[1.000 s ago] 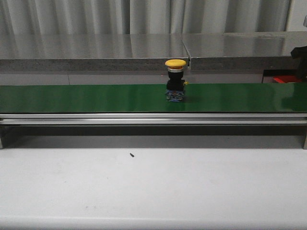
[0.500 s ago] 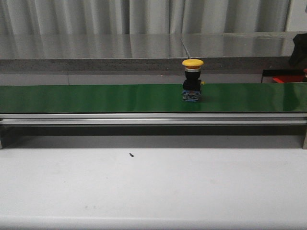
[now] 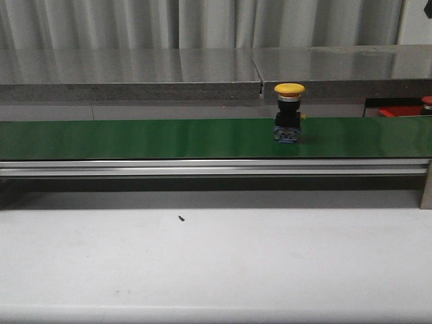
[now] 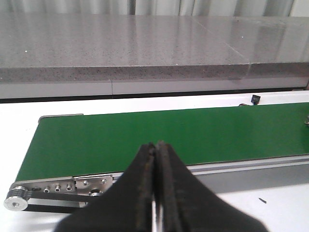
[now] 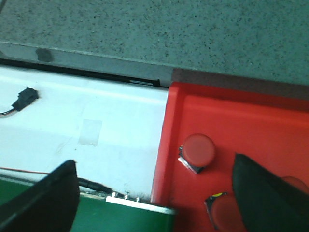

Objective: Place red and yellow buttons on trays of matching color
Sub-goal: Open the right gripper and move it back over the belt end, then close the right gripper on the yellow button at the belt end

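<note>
A yellow-capped button (image 3: 289, 112) stands upright on the green conveyor belt (image 3: 135, 138), right of the middle. At the far right a red tray (image 3: 398, 111) holds a red button (image 3: 426, 101). In the right wrist view my right gripper (image 5: 154, 193) is open and empty, hanging over the red tray's (image 5: 241, 125) near left edge and the belt's end. Two red buttons (image 5: 198, 150) (image 5: 227, 212) lie in that tray between its fingers. My left gripper (image 4: 155, 144) is shut and empty over the belt's (image 4: 169, 135) near rail. No yellow tray is in view. Neither gripper shows in the front view.
A grey stone counter (image 3: 135, 71) runs behind the belt. An aluminium rail (image 3: 202, 167) fronts the belt, with white table (image 3: 216, 263) before it and a small black speck (image 3: 183, 218). A black connector with wires (image 5: 24, 100) lies near the tray. The belt's roller end (image 4: 17, 203) is by my left gripper.
The yellow button has travelled right along the belt. The dark arm at the right edge has left the front view, uncovering the red button in the tray.
</note>
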Available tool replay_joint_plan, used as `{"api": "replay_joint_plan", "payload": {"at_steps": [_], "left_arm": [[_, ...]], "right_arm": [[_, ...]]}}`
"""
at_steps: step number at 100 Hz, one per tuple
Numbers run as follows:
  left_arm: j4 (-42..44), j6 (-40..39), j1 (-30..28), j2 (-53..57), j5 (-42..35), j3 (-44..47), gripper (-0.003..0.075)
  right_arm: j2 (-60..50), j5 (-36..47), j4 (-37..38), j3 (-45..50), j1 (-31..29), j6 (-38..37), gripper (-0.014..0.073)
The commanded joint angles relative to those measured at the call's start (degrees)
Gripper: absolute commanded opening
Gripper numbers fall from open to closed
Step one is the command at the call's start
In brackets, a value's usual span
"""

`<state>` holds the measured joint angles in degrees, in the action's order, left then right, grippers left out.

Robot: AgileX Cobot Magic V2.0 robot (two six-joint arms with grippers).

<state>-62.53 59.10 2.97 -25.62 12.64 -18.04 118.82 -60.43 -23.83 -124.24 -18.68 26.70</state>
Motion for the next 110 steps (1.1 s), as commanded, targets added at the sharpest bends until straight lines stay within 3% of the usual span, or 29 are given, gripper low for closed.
{"api": "replay_joint_plan", "payload": {"at_steps": [1,19,49,74,110], "left_arm": [[-1.31,-0.59,0.53,-0.22,-1.97,-1.63,-0.0019],[-1.31,-0.59,0.53,-0.22,-1.97,-1.63,-0.0019],[-1.31,-0.59,0.53,-0.22,-1.97,-1.63,-0.0019],[-1.31,-0.59,0.53,-0.22,-1.97,-1.63,-0.0019],[-1.31,-0.59,0.53,-0.22,-1.97,-1.63,-0.0019]], "right_arm": [[-7.3,0.27,-1.2,1.16,0.87,0.62,0.0636],[-15.87,0.46,-1.15,11.38,2.67,1.06,0.0636],[-31.92,7.58,-1.15,34.42,4.08,2.97,0.0636],[-39.34,11.62,-1.15,51.48,4.37,5.13,0.0636],[-38.87,17.25,-1.15,58.47,9.73,10.32,0.0636]]}}
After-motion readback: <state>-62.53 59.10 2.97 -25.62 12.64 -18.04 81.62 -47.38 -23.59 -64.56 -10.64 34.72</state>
